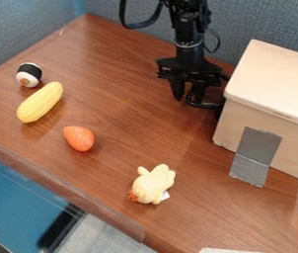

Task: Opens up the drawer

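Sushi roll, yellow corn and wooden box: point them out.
Sushi roll (30, 72): camera view, on its dark band.
Yellow corn (40, 102): camera view, mid-body.
Wooden box (274, 86): camera view, on its lid.

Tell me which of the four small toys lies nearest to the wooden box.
The pale plush toy; the sushi roll, long yellow toy and orange toy lie farther from the box.

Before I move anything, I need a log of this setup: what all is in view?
Sushi roll: one, black and white, table's upper left
Corn toy: one, yellow, below the roll
Egg-shaped toy: one, orange, left of centre
Plush duck: one, pale yellow, lower centre
Box: one, pale wood, right
Tape patch: one, grey, box front
Table: one, brown, beneath these
Partitions: two, blue-grey, behind
Gripper: one, black, left of box
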Controlling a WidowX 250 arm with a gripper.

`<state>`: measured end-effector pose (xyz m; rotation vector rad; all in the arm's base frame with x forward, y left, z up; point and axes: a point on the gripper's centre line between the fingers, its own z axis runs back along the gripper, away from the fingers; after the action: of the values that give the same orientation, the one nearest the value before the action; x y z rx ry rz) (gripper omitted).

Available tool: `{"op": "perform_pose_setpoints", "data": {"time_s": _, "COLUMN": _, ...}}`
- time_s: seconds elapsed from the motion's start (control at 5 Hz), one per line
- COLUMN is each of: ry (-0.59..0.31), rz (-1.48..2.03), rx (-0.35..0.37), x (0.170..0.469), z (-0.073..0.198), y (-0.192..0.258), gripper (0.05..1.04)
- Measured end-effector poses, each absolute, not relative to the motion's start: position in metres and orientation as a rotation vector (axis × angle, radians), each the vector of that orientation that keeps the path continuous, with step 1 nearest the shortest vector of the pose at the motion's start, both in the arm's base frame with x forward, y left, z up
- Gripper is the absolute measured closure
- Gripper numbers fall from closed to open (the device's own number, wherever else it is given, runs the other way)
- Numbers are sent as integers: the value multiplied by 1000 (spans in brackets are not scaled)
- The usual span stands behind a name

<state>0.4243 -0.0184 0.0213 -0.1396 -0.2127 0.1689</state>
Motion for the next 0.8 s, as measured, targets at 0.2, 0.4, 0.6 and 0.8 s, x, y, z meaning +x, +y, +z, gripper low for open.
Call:
{"op": "perform_pose_setpoints", "data": {"time_s": 0.2, "ry": -215, "rz": 170, "rx": -128, "x": 421, "z": 27, "y": -9, "gripper": 913}}
{"op": "perform_pose_setpoints", "data": {"time_s": 0.4, "ry": -211, "rz": 204, "rx": -109, "x": 416, "z": 26, "y": 18, "gripper": 954}}
{"op": "perform_pose_setpoints", "data": {"time_s": 0.6, "ry": -209, "rz": 239, "rx": -94, "x": 412, "z": 25, "y": 49, "gripper": 955}}
{"op": "perform_pose_setpoints", "data": {"time_s": 0.8, "ry": -205, "rz": 254, "rx": -96, "x": 409, "z": 25, "y": 67, "gripper": 955}}
